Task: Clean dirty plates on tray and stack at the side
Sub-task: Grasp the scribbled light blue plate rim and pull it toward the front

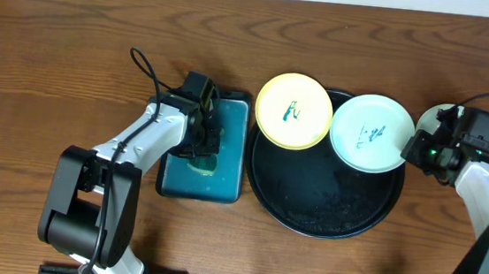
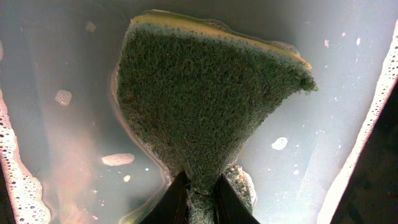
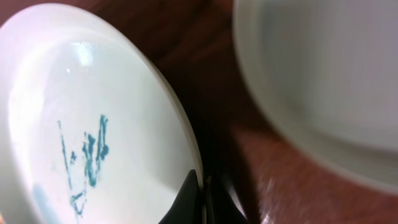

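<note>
A yellow plate (image 1: 293, 111) with a teal scribble rests on the upper left rim of the round black tray (image 1: 322, 210). To its right on the tray, a pale plate (image 1: 371, 133) carries teal marks (image 3: 87, 155). My right gripper (image 1: 410, 150) is shut on this plate's right rim (image 3: 202, 193), one finger above and one below. Another pale plate (image 1: 444, 114) lies on the wood behind that gripper and shows blurred in the right wrist view (image 3: 323, 74). My left gripper (image 2: 202, 202) is shut on a green-and-yellow sponge (image 2: 205, 93) in soapy water.
The rectangular black tray (image 1: 227, 189) holding the cloudy water stands just left of the round tray, pale foam along the water's edge. Brown wooden table (image 1: 57, 50) surrounds everything. Cables trail from both arms.
</note>
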Robot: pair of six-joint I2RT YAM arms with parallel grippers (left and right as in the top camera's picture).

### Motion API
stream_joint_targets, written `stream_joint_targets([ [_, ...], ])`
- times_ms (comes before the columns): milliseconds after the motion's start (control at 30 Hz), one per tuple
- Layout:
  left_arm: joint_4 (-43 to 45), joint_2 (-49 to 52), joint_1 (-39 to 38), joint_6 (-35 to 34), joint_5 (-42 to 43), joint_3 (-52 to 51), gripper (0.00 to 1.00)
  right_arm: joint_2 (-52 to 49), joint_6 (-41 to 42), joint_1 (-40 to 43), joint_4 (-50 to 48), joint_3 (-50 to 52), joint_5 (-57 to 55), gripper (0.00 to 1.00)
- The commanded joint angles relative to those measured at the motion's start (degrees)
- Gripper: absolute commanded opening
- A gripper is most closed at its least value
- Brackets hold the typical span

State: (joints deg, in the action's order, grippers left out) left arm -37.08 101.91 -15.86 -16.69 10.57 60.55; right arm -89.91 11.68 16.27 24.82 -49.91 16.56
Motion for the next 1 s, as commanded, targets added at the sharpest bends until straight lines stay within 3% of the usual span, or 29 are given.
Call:
stream_joint_targets([
  [0, -0.37, 2.16, 0.02, -0.11, -0.55, -0.72, 0.13, 2.71, -0.15, -0.72, 4.79, 0.15, 8.20, 0.01],
  [300, -0.33, 2.16, 0.02, -0.11, -0.52, -0.72, 0.13, 2.91, 0.24, -5.77, 21.18, 0.15, 7.08, 0.01],
  [967, -0.37, 2.16, 0.02, -0.11, -0.52, -0.72, 0.13, 2.89, 3.28, -20.00, 17.97, 3.10, -4.79, 0.01],
])
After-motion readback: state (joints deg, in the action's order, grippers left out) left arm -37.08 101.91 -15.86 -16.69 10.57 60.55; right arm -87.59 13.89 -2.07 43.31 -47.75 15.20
